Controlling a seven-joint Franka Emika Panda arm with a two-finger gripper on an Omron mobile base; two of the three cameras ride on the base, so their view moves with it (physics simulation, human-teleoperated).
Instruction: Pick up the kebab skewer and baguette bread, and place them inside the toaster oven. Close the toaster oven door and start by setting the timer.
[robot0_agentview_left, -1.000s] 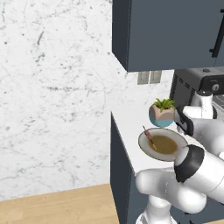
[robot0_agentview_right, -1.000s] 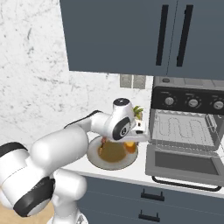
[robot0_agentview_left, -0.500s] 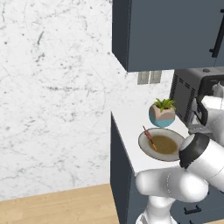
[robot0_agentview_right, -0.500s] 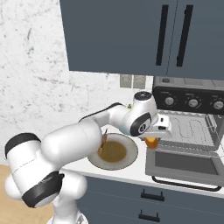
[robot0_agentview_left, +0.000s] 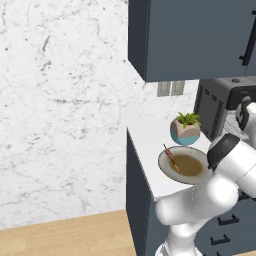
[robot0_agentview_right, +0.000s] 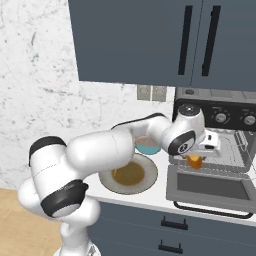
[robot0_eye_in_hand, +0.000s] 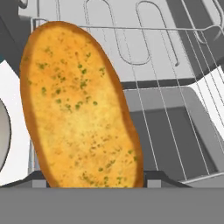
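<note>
My gripper (robot0_agentview_right: 199, 153) is shut on the baguette bread (robot0_agentview_right: 195, 161), a golden-orange loaf that hangs just in front of the toaster oven (robot0_agentview_right: 220, 117) and above its dropped door (robot0_agentview_right: 210, 186). In the hand view the baguette bread (robot0_eye_in_hand: 78, 109) stands between the fingers, with the oven's wire rack (robot0_eye_in_hand: 170, 83) behind it. The kebab skewer (robot0_agentview_left: 171, 156) lies on the left rim of the plate (robot0_agentview_left: 167, 167), left of the oven. In the right base view my arm hides the skewer.
A small potted plant (robot0_agentview_left: 185, 129) stands on the counter behind the plate (robot0_agentview_right: 150, 181), beside the toaster oven (robot0_agentview_left: 215, 107). Dark wall cabinets (robot0_agentview_right: 150, 40) hang above. The counter's left edge (robot0_agentview_left: 137, 160) drops off near the plate.
My arm has swung right, carrying the baguette bread from above the plate to the oven's open front. The skewer has stayed on the plate.
</note>
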